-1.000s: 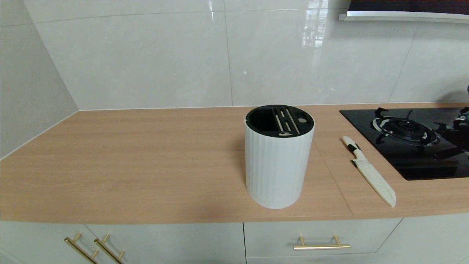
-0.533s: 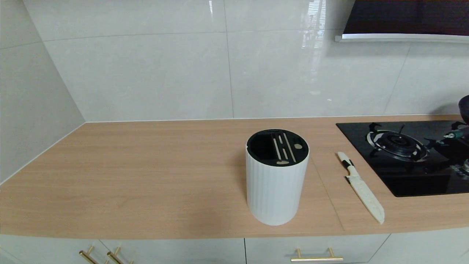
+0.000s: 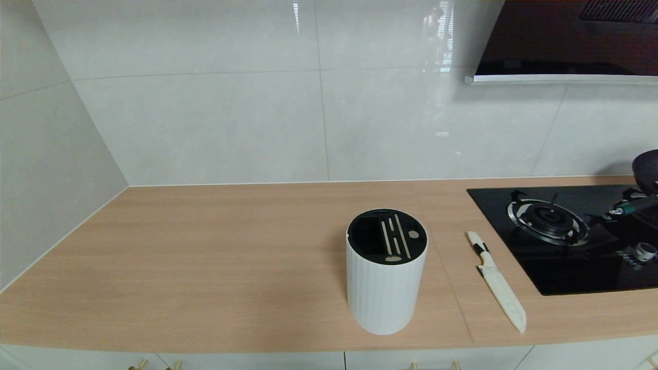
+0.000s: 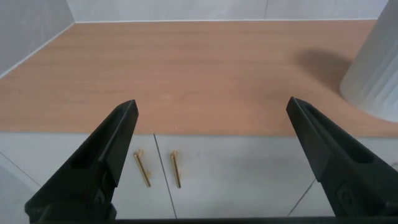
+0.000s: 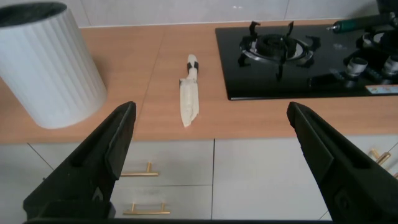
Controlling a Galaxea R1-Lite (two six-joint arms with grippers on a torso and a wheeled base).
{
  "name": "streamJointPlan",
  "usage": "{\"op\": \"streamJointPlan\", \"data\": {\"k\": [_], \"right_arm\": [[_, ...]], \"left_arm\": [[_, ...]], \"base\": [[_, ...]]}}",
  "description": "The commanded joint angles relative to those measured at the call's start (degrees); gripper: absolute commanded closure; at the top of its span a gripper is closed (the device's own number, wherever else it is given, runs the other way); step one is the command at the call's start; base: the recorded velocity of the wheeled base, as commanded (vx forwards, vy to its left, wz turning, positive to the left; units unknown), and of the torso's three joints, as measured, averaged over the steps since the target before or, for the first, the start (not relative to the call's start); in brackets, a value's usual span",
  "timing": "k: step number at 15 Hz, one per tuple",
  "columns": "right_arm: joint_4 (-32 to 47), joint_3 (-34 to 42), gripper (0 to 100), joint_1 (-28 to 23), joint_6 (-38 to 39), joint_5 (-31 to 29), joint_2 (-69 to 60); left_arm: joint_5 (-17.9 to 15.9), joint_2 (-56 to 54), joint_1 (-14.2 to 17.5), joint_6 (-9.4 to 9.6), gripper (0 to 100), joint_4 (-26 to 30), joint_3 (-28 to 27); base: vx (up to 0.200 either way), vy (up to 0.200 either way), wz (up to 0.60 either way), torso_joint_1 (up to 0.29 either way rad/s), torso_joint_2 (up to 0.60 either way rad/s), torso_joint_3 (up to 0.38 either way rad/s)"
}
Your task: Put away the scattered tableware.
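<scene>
A white ribbed knife holder with a black slotted top stands near the front of the wooden counter. To its right a white speckled knife lies flat, blade toward the counter's front edge. My left gripper is open, held in front of the counter edge, with the holder off to one side. My right gripper is open too, in front of the counter, with the knife and the holder beyond it. Nothing sits between either pair of fingers.
A black gas hob with a burner fills the counter's right end; a dark pan shows at the far right. A range hood hangs above. White cabinets with gold handles lie below. The tiled wall closes the left corner.
The whole head view has shifted: the camera has risen or pulled back, so the counter, holder and knife sit lower and look smaller. The things themselves have not moved.
</scene>
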State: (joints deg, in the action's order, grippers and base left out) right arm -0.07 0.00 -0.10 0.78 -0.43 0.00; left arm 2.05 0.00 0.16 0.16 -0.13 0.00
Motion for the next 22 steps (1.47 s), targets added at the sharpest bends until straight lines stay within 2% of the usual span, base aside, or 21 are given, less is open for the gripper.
{"op": "streamJointPlan", "data": {"k": [1, 6, 11, 14, 16, 17, 19, 22], "right_arm": [[0.0, 0.0, 0, 0.0, 0.0, 0.0, 0.1], [0.0, 0.0, 0, 0.0, 0.0, 0.0, 0.1], [0.0, 0.0, 0, 0.0, -1.5, -0.4, 0.1], [0.0, 0.0, 0, 0.0, 0.1, -0.5, 0.0], [-0.3, -0.1, 0, 0.0, -0.3, -2.3, 0.0], [-2.9, -5.4, 0, 0.4, 0.4, -1.3, 1.2], [0.0, -14.9, 0, 3.0, 1.2, 1.9, 13.1], [-1.7, -20.8, 0, 3.9, 0.6, 4.5, 35.6]], "left_arm": [[0.1, 0.1, 0.0, 0.02, 0, 0.0, 0.0], [0.0, 0.1, 0.0, -0.16, 0, 0.0, -0.1], [0.1, 0.0, 0.0, -0.25, 0, 0.0, 0.0], [0.0, 0.0, 0.0, -0.16, 0, 0.0, 0.0], [0.0, 0.0, 0.0, 0.19, 0, 0.0, 0.0], [0.0, 0.0, 0.0, 0.02, 0, 0.0, 0.0], [0.0, 0.0, 0.0, 0.11, 0, 0.0, 0.0], [0.0, 0.1, 0.0, -0.16, 0, 0.0, 0.0]], "base": [[0.0, 0.0, 0.0, 0.193, -0.38, -0.198], [0.0, 0.0, 0.0, 0.179, -0.35, -0.179], [0.0, 0.0, 0.0, 0.01, -0.02, -0.007], [0.0, 0.0, 0.0, 0.0, 0.0, 0.0], [0.0, 0.0, 0.0, 0.0, 0.0, 0.0], [0.0, 0.0, 0.0, 0.0, 0.0, 0.0], [0.0, 0.0, 0.0, 0.0, 0.0, 0.0], [0.0, 0.0, 0.0, 0.0, 0.0, 0.0]]}}
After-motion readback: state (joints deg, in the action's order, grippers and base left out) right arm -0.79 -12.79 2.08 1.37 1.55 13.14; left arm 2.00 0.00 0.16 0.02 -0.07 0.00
